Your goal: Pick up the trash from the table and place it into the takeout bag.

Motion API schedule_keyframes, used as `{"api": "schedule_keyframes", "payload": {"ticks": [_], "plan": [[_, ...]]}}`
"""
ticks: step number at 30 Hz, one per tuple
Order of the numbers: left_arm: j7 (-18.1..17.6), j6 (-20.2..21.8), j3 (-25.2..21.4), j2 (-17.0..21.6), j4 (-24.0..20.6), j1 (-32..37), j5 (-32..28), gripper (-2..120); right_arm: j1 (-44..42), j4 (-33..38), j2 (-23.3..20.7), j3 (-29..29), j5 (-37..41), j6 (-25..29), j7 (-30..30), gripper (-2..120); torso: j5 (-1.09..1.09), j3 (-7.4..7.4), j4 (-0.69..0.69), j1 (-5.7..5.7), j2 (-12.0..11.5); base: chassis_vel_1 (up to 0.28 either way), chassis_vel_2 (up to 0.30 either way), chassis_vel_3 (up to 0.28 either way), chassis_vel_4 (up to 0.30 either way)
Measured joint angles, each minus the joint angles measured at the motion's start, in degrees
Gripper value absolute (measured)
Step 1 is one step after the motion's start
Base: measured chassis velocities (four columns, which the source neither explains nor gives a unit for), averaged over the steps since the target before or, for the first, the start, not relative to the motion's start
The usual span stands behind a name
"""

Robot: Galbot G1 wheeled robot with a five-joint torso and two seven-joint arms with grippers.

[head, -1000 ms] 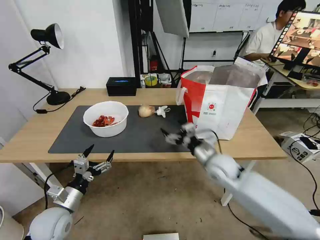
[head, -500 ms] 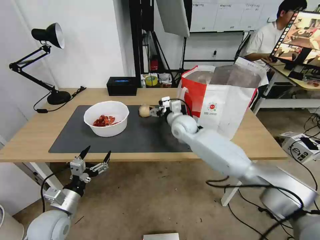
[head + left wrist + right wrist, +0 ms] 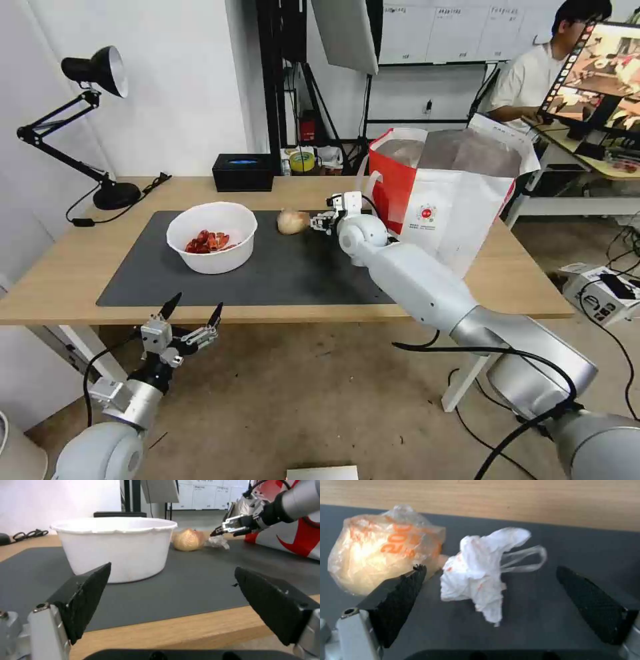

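My right gripper (image 3: pixel 320 224) reaches across the dark mat (image 3: pixel 293 267) and hovers open just above a small white plastic scrap (image 3: pixel 480 580). The scrap lies between its two fingers (image 3: pixel 398 597) without touching them. A tan paper wad (image 3: pixel 292 221) in clear film lies right beside the scrap. The white bowl (image 3: pixel 212 237) with red shells stands on the mat's left part. The red-and-white takeout bag (image 3: pixel 453 200) stands open on the table (image 3: pixel 80 260), just right of the gripper. My left gripper (image 3: pixel 190 319) hangs open just in front of the table's front edge, facing the bowl (image 3: pixel 116 545).
A black box (image 3: pixel 243 172) sits at the table's back edge and a black desk lamp (image 3: pixel 100 100) at its back left. A smaller desk with a monitor (image 3: pixel 600 73) stands to the right. Cables and a carton (image 3: pixel 600 293) lie on the floor there.
My right arm has swung from the mat's front edge to its back part, ending over the white scrap beside the wad. The left gripper has stayed almost still.
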Motion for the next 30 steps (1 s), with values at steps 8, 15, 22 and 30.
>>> {"api": "schedule_keyframes", "payload": {"ticks": [8, 15, 22, 30], "plan": [[-0.01, -0.14, 0.4, -0.15, 0.21, -0.18, 0.07, 100, 0.01, -3.23, 2.16, 0.94, -0.95, -0.22, -1.48, 100, 0.0, 0.0, 0.01, 0.0, 0.0, 0.0, 0.0, 0.0, 0.0], [-0.02, -0.22, 0.52, -0.15, 0.34, -0.18, 0.14, 100, 0.09, -5.05, 2.67, 1.68, -1.46, -0.67, -1.69, 86, 0.0, 0.0, 0.0, 0.0, 0.01, 0.0, 0.0, 0.0, 0.0], [-0.28, -0.23, 1.2, -0.13, 0.52, -0.82, 0.17, 100, -0.15, -4.35, 1.76, 1.9, -1.12, -1.36, -1.9, 60, 0.01, 0.0, 0.0, 0.0, 0.01, 0.0, 0.0, 0.0, 0.0], [-0.38, -0.55, 1.32, -0.15, 0.66, -0.89, 0.15, 100, -0.15, -4.1, 1.56, 2.23, 0.67, -2.24, -1.99, 30, 0.0, 0.0, 0.0, 0.0, 0.01, 0.0, 0.0, 0.0, 0.0]]}}
